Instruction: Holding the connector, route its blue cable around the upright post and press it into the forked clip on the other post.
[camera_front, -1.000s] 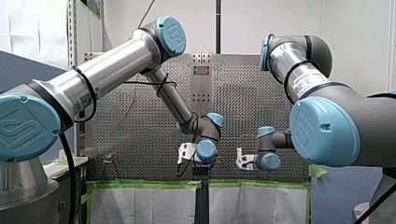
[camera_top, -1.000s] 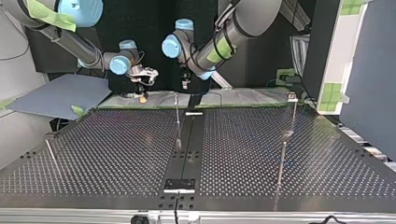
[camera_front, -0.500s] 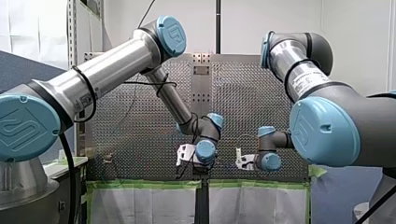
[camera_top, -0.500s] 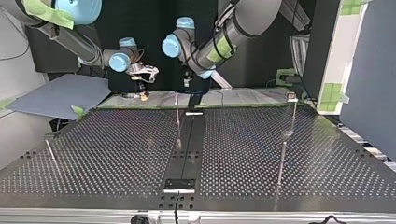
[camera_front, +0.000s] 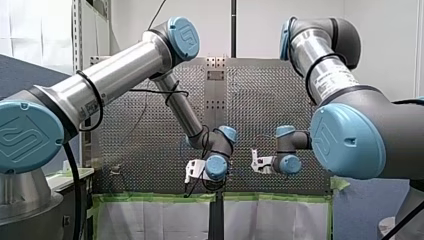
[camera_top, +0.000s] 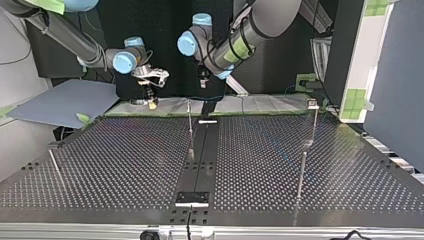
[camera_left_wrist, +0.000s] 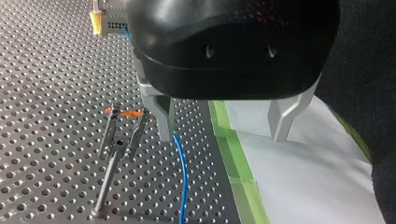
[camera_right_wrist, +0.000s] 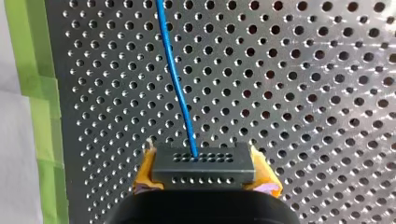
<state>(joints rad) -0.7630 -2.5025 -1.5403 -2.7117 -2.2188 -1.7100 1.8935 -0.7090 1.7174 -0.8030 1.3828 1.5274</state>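
In the top view, my right gripper (camera_top: 152, 103) hangs at the perforated table's (camera_top: 125, 165) far edge. Its yellow pads are clamped on the connector (camera_right_wrist: 203, 163). The blue cable (camera_right_wrist: 175, 79) runs ahead from the connector, over the holes. An upright post (camera_top: 190, 127) stands at the middle. Above it, my left gripper (camera_top: 202, 83) has its metal fingers apart, one just beside the cable and near the forked clip (camera_left_wrist: 139, 133). The front view hides both grippers behind the wrists.

My left end effector (camera_top: 202, 82) has drifted up and to the right in the top view. In the front view its wrist (camera_front: 216, 167) has sunk down and slightly left, towards the worktop's (camera_front: 150, 150) taped edge. My right end effector (camera_top: 152, 102), gripping the connector (camera_right_wrist: 203, 163), has risen a little, and in the front view that arm's wrist (camera_front: 290, 164) and elbow (camera_front: 320, 30) sit higher than before.
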